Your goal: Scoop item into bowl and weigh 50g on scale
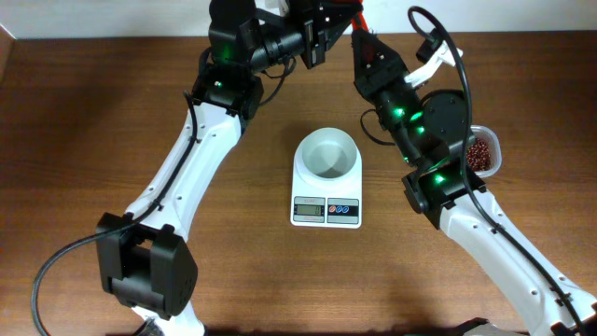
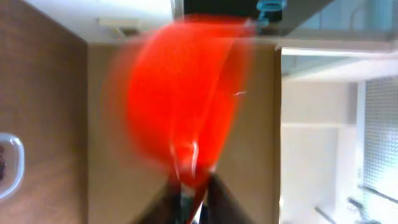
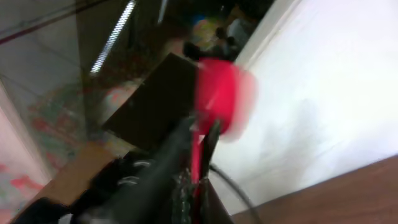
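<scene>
A red scoop (image 1: 355, 21) is held up at the far middle of the table, where my two grippers meet. My left gripper (image 1: 319, 39) is shut on its narrow end (image 2: 191, 180), and the blurred red bowl of the scoop (image 2: 183, 93) fills that wrist view. My right gripper (image 1: 360, 45) is shut on the scoop's handle (image 3: 198, 163), with the scoop's head (image 3: 219, 93) beyond its fingers. The white bowl (image 1: 327, 152) stands empty on the white scale (image 1: 326, 211). The reddish-brown beans (image 1: 479, 153) lie in a clear container at the right.
The clear plastic container (image 1: 492, 142) stands at the right edge, behind my right arm; it also shows at the left edge of the left wrist view (image 2: 7, 167). The scale's display and buttons face the front of the brown wooden table (image 1: 93, 112).
</scene>
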{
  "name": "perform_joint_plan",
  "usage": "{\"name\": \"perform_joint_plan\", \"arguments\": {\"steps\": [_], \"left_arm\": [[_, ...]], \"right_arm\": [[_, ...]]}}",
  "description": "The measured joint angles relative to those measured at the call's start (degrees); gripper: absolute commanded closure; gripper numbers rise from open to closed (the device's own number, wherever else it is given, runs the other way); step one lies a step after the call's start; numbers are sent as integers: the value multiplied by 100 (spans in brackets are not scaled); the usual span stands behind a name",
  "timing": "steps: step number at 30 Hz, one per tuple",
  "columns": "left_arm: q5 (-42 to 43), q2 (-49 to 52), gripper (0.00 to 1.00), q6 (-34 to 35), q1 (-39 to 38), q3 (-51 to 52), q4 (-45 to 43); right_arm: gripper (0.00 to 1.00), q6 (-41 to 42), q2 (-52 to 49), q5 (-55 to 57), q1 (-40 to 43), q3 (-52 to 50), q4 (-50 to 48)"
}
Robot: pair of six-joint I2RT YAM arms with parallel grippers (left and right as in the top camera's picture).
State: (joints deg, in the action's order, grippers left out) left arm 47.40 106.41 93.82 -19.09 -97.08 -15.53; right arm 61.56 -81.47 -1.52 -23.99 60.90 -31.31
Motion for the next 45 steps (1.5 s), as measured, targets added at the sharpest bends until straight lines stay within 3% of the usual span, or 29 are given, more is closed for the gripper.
{"name": "perform_joint_plan", "arguments": {"steps": [1,2,3,4,7,13,16,19,23,26,35,45], "left_arm": [[55,-2,49,-48,0,0,11],[111,0,20,-160,-4,0,9],[140,0,6,-313,-4,2,20],[175,-2,0,-629,-2,0,11],[236,-2,1,-1974,22,0,197],[413,0,1,-4181,210,24,1578],[308,-2,1,-5084,643,11,2122],[293,-2,0,-5637,828,11,2610],[291,-2,1,-6048,833,9,2966],[295,-2,1,-6207,828,9,3272],[278,-2,0,-7493,824,7,4586],[-313,-2,1,-8234,802,7,5541]], "right_arm": [[96,-20,-13,24,11,0,20],[96,-63,-9,46,26,2,107],[96,-179,-13,37,33,0,264],[96,-282,-13,-2,33,0,380],[96,-686,-11,-254,68,17,1189],[96,-1473,382,-1163,807,114,3027],[96,-2188,400,-1777,1644,1335,6192],[96,-3121,212,-1967,2396,3206,8585],[96,-4164,-339,-1720,2973,5348,10885],[96,-4828,-968,-1239,3060,6043,12069],[96,-6382,-3512,-310,3060,6067,12421],[96,-7027,-3954,24,3060,5899,12618]]}}
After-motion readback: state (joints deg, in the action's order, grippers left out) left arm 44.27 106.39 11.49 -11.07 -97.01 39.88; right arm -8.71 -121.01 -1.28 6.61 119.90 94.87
